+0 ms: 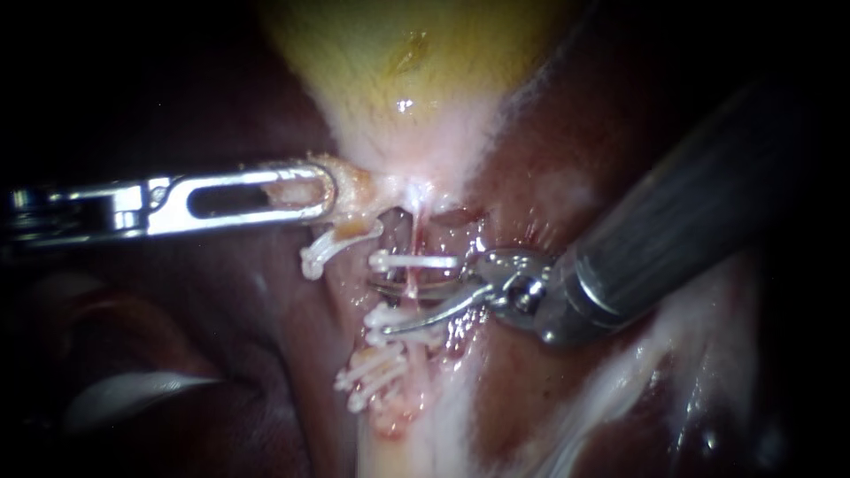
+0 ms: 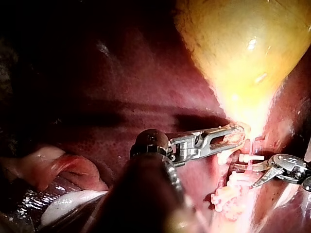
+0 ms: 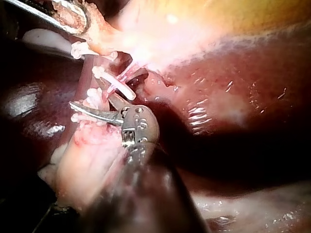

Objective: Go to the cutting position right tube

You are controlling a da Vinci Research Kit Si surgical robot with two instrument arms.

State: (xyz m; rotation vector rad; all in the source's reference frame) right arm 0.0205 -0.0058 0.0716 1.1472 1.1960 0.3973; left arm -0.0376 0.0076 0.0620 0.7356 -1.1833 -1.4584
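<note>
The yellow gallbladder (image 1: 407,53) narrows to a pale neck. My left instrument (image 1: 305,190) holds its slotted jaws shut on tissue at that neck (image 1: 359,181). Below it the thin pink right tube (image 1: 413,232) runs down between white clips (image 1: 416,261). My right instrument (image 1: 381,305) has curved blades that stand open, one on each side of this tube, between the upper clip and a lower clip (image 1: 394,317). The right wrist view shows the same blades (image 3: 87,94) spread beside the clipped tube (image 3: 127,74). The left wrist view shows my left instrument (image 2: 228,136) and my right instrument (image 2: 244,175).
Dark red liver (image 1: 620,115) surrounds the site on both sides. Another white clip (image 1: 323,248) sits on a short stump to the left, and several more clips (image 1: 372,372) cluster lower on pale tissue. A whitish fold (image 1: 133,389) lies at the lower left.
</note>
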